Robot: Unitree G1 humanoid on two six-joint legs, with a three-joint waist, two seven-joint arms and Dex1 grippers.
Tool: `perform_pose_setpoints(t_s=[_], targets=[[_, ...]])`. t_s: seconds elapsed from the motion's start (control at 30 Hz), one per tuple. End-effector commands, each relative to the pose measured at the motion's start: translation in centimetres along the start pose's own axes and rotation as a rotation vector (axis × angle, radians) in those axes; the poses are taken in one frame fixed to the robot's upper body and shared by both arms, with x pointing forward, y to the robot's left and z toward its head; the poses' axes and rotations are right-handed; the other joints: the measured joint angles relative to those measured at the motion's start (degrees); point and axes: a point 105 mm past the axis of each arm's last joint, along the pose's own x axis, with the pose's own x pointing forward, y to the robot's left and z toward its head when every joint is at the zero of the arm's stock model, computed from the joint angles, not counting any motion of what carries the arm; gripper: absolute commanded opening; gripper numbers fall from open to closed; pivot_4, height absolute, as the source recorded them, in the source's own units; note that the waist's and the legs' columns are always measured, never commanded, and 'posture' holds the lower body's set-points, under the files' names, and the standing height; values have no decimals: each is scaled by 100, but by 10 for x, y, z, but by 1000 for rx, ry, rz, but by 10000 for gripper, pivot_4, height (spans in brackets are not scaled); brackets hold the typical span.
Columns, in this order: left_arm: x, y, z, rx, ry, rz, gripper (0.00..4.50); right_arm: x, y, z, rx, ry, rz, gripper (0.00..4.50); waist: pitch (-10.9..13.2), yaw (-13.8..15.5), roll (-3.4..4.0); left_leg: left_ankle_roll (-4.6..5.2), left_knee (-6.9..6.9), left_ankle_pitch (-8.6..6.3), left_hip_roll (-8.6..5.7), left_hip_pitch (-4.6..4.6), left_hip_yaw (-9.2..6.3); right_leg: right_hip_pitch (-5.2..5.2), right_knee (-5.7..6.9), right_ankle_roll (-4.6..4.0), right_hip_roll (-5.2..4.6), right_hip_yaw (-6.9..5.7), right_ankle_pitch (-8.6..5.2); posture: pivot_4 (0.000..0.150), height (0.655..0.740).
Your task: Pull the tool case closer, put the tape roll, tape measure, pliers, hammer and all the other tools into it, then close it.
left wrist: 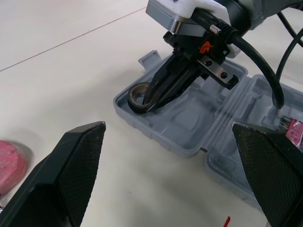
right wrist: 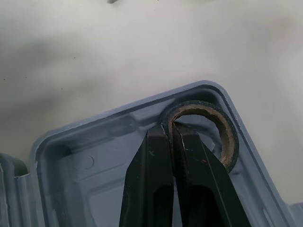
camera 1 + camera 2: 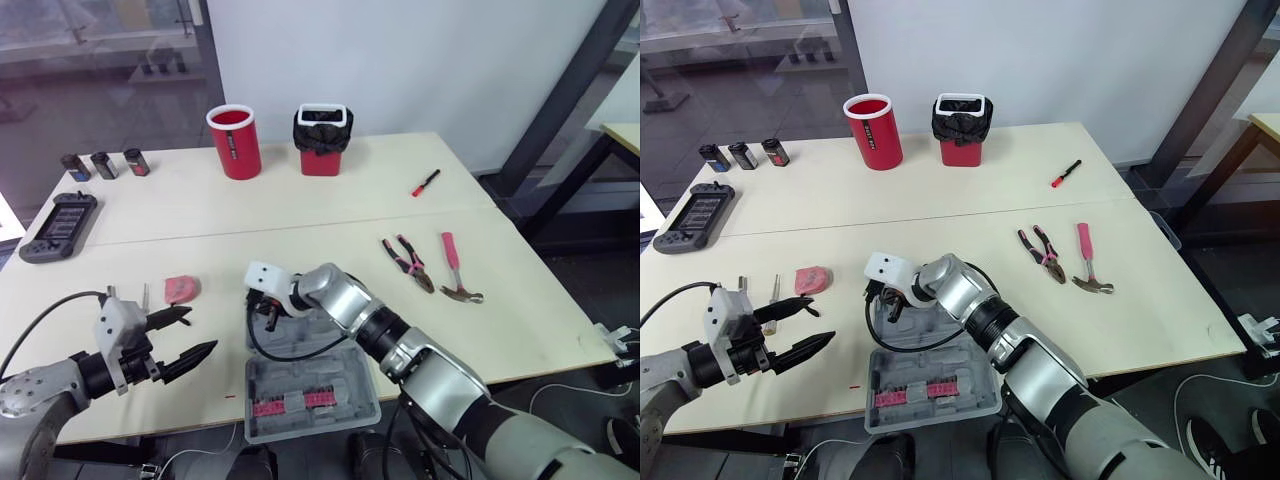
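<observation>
Right claw (image 2: pixel 171 126) pinching tape roll (image 2: pixel 228 136), lying tilted

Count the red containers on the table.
2. A round red cup stands near the far edge of the table; a red bin lined in black stands just to its right. None seem hidden.

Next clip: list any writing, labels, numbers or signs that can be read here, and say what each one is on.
Nothing here can be read.
Red cup: dark label strip, too small to read.
Three small dark boxes: labels blurred.
Grey handheld: markings too small.
Right claw: orange mark on its housing, not readable.
Tape roll: no print showing.
</observation>
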Motion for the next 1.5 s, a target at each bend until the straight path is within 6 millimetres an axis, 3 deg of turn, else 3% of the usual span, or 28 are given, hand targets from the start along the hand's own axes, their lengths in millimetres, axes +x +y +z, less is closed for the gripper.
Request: perform_pose_setpoints(t_s=[0.03, 0.13, 0.23, 0.63, 1.13, 1.2, 1.5], targets=[[1, -1, 4, 21, -19, -9, 45000, 0, 4, 19, -23, -59, 10, 544, 0, 0, 0, 0, 0, 0, 0, 0, 0, 0, 0, 0, 0, 0, 0, 1500, 7387], [1, -1, 4, 20, -20, -9, 45000, 0, 5, 22, -33, -71, 11, 9234, 0, 1, 0, 0, 0, 0, 0, 0, 0, 0, 0, 0, 0, 0, 0, 1500, 7387], [1, -1, 4, 20, -22, -10, 45000, -2, 4, 26, -37, -85, 11, 23348, 0, 1, 0, 0, 0, 0, 0, 0, 0, 0, 0, 0, 0, 0, 0, 1500, 7387], [2, 0, 1, 19, -22, -13, 45000, -28, -5, 28, 71, -214, -22, 23348, 0, 7, -1, 0, 0, 0, 0, -1, 0, 0, 0, 0, 0, 0, 0, 1500, 7387], [7, 3, 1, 21, -21, -23, 45000, -26, -10, 18, 128, -409, -150, 23348, -1, 1, -1, 0, 0, 0, 0, 0, 0, 0, 1, 1, 1, 0, 0, 1500, 7387], [7, 4, 1, 22, -21, -24, 45000, -24, -9, 16, 121, -400, -143, 18121, 0, 3, -1, 0, 0, 0, 0, 0, 0, 0, 1, 1, 1, 0, 0, 1500, 7387], [6, 4, 0, 24, -17, -21, 45000, -21, -2, 14, 102, -387, -115, 18121, 0, 4, -1, 0, 0, 0, 1, 0, 0, 0, 1, 1, 1, 0, 0, 1500, 7387]])
